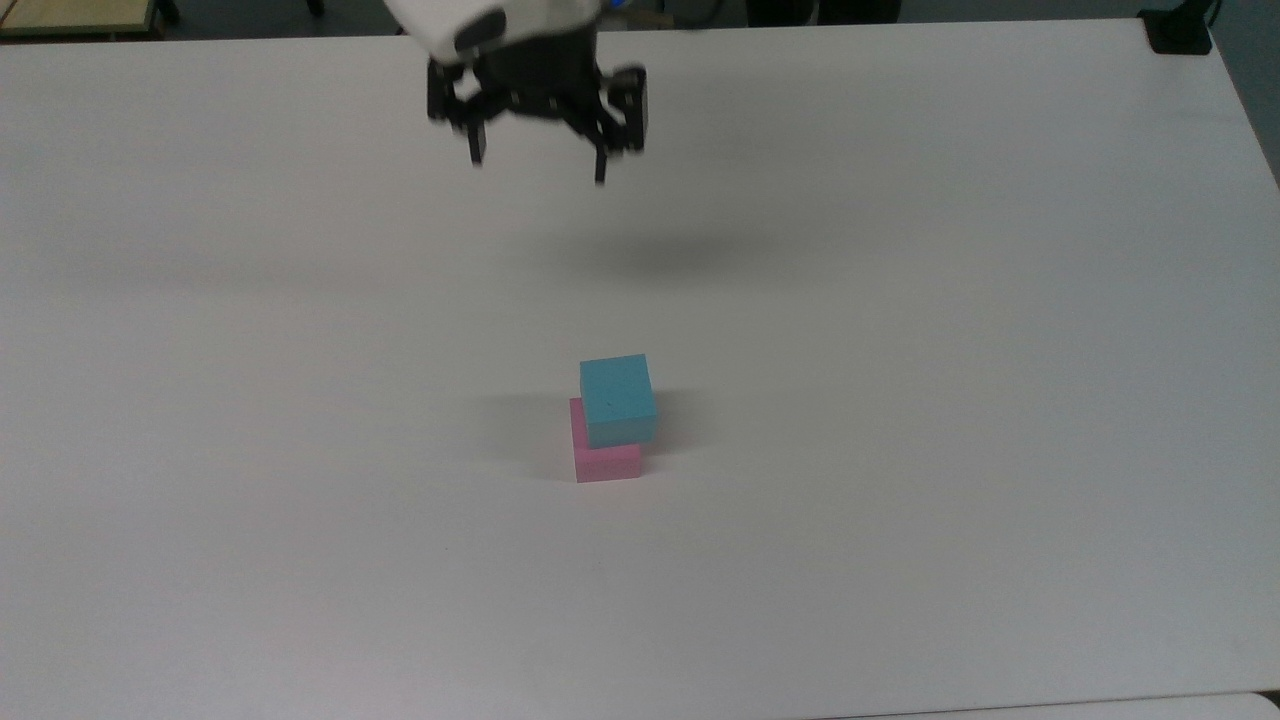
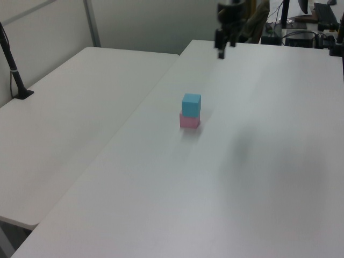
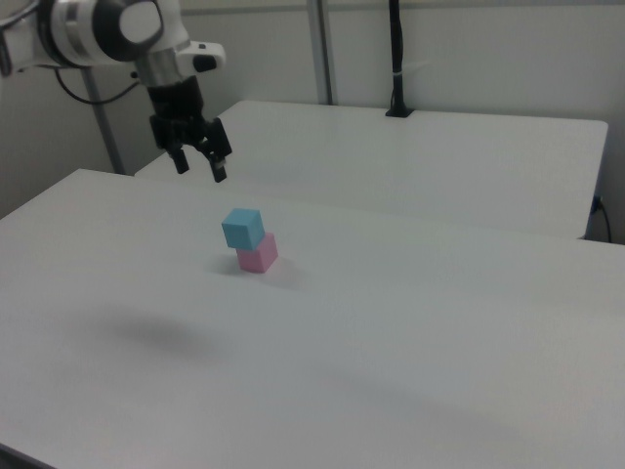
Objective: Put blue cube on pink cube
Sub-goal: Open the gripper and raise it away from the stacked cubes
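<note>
Even bright overhead light, soft shadows on the white table (image 1: pixel 900 300), tool (image 1: pixel 538 170) slightly motion-blurred

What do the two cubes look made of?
Blue cube: probably foam or soft plastic; matte, with no glare and crisp edges. Pink cube: likely the same stuff, the same flat pastel finish. The look alone cannot settle it.
</note>
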Motion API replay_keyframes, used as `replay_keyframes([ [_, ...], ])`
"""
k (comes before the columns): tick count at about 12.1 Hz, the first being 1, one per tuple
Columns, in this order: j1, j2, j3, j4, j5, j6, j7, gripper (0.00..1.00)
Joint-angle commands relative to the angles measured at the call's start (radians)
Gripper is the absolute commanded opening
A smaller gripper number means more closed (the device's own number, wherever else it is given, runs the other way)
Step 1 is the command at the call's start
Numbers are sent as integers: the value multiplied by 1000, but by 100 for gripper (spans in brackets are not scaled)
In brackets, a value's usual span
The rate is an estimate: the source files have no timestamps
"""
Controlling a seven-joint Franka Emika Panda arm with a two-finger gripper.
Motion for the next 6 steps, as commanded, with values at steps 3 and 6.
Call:
replay_keyframes([
  [3, -28, -169, 15, -171, 6, -26, 3, 100],
  [6, -17, -170, 9, -174, 6, -32, -28, 100],
])
